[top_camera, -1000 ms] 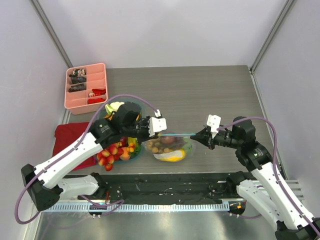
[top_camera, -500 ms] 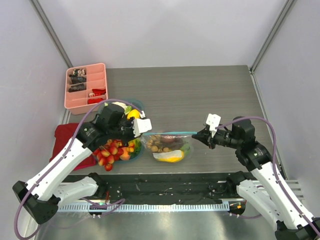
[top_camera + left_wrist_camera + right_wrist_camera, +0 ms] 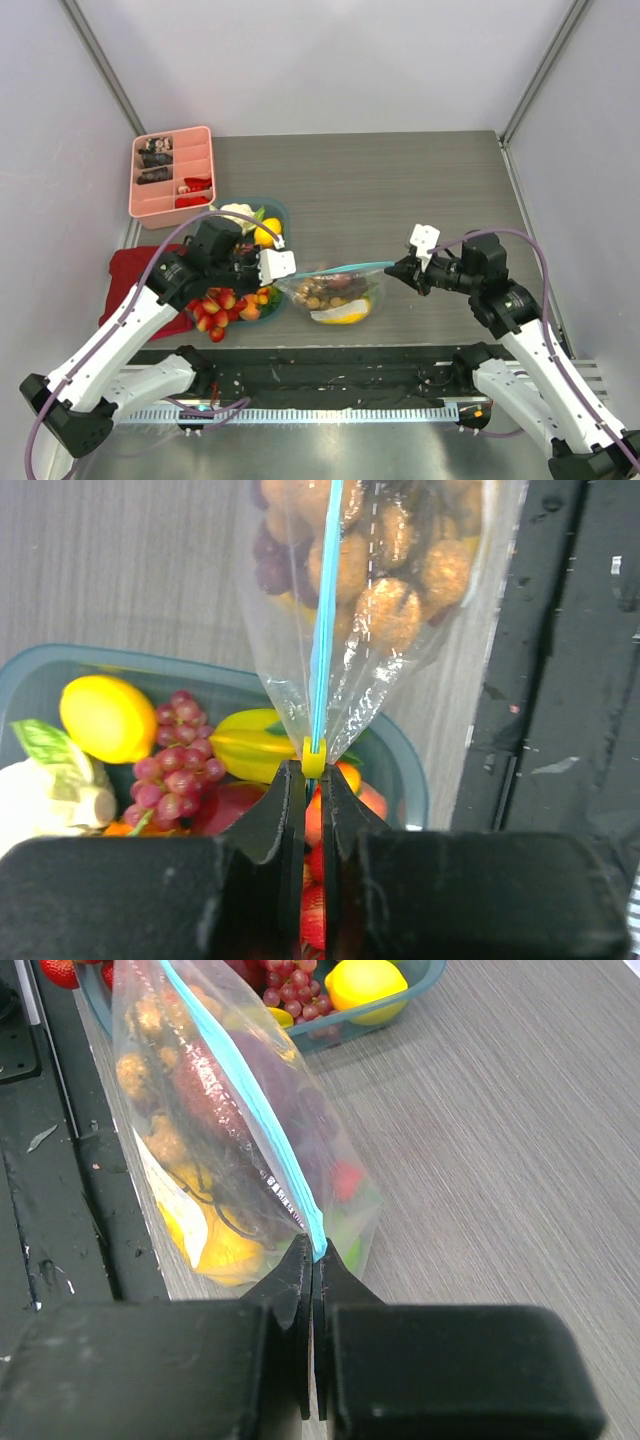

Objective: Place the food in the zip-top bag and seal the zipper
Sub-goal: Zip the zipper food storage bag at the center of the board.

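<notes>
The zipper [image 3: 322,630] is pinched at both ends. Its yellow slider [image 3: 314,757] is held between the left gripper's [image 3: 312,772] nearly closed fingers, and the other end is held by the right gripper [image 3: 313,1252], fingers pressed together. The bag [image 3: 200,1110], with food [image 3: 190,1090] inside, is stretched between them. Should the slider slip out, a stretch could be left unsealed above the bowl [image 3: 412,780].

Count on the worktop:
- 1 bag [image 3: 335,290], with 1 zipper strip [image 3: 322,610] and 1 yellow slider [image 3: 313,757]
- 1 teal tub [image 3: 60,660], holding 1 lemon [image 3: 105,717] and 1 grape bunch [image 3: 175,780]
- strawberries [image 3: 225,305]: piled up, can't count
- 1 pink tray [image 3: 140,205]
- 1 red cloth [image 3: 135,265]
- 2 robot arms: left arm [image 3: 130,320], right arm [image 3: 545,360]
</notes>
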`<action>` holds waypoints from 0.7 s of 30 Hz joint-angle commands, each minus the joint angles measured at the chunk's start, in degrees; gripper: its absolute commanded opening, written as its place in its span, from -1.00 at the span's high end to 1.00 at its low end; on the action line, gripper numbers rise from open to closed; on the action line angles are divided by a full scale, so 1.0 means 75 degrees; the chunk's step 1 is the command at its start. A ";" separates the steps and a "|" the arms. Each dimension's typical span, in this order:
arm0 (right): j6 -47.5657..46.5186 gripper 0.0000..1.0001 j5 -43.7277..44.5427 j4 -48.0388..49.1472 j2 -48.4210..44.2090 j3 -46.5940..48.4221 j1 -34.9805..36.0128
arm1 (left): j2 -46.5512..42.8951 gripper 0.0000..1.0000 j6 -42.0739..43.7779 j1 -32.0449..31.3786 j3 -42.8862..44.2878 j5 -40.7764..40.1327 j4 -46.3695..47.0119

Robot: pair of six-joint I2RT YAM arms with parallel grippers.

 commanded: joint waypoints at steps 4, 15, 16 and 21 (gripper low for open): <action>-0.0214 0.98 0.0337 0.0675 0.0268 0.0378 -0.0159 | 0.0624 0.60 -0.0318 -0.0087 0.1039 0.0775 -0.1025; -0.0401 0.98 -0.0284 0.0910 0.0397 0.0401 -0.0159 | 0.1889 -0.49 -0.2743 -0.1189 0.2750 0.0204 0.0052; -0.0389 0.98 -0.0284 0.0911 0.0409 0.0413 -0.0171 | 0.2227 -0.49 -0.2848 -0.1364 0.2904 0.0099 0.0029; -0.0273 0.98 -0.0249 0.0922 0.0444 0.0518 -0.0159 | 0.3342 -0.54 -0.4382 -0.2115 0.3689 -0.0358 -0.0146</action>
